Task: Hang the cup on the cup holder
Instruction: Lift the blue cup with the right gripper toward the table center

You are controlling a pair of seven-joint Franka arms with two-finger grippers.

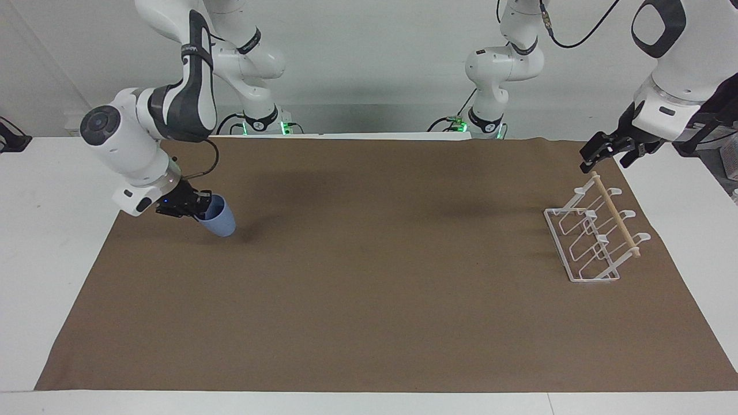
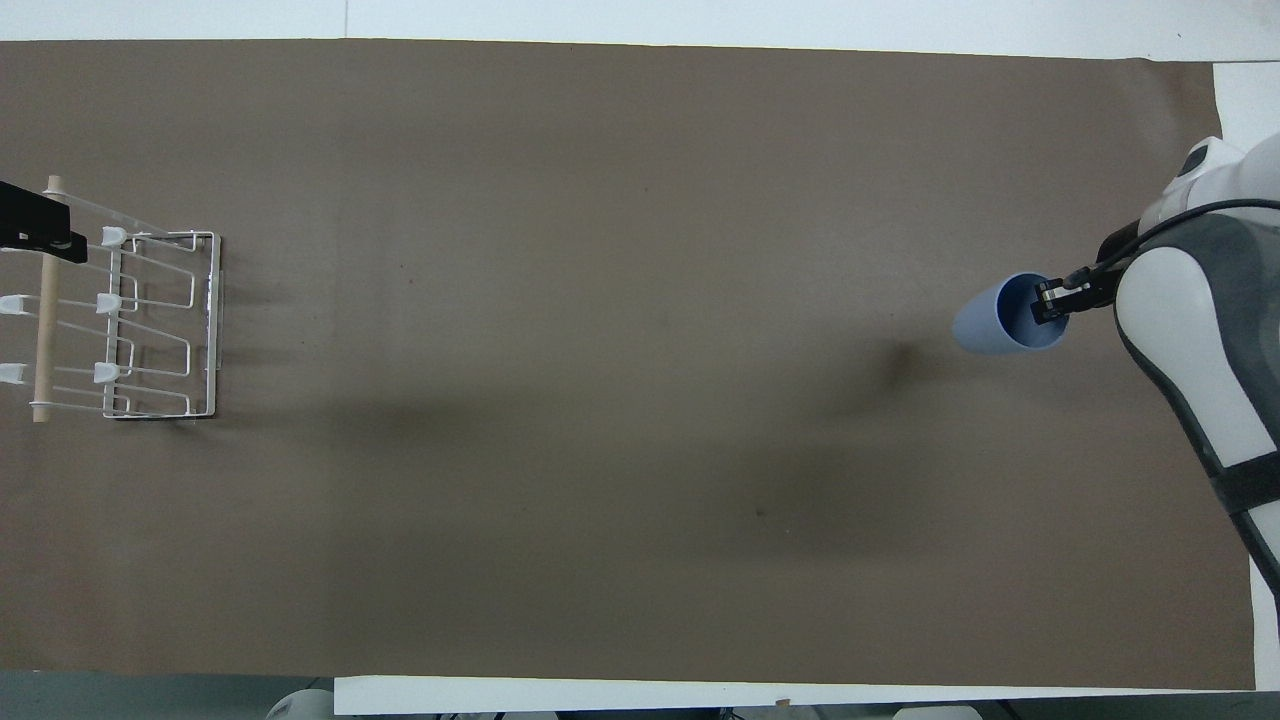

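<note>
The light-blue cup (image 1: 223, 221) (image 2: 988, 327) hangs tilted just above the brown mat at the right arm's end of the table, its mouth turned toward the arm. My right gripper (image 1: 200, 208) (image 2: 1051, 300) is shut on the cup's rim, one finger inside the mouth. The white wire cup holder (image 1: 583, 249) (image 2: 160, 330) with its wooden rod stands at the left arm's end of the table. My left gripper (image 1: 597, 151) (image 2: 36, 231) waits open in the air over the rod's end farthest from the robots, holding nothing.
A brown mat (image 1: 369, 300) covers most of the white table (image 1: 46, 242). The cup's shadow falls on the mat beside it. Both arm bases stand at the table's edge nearest the robots.
</note>
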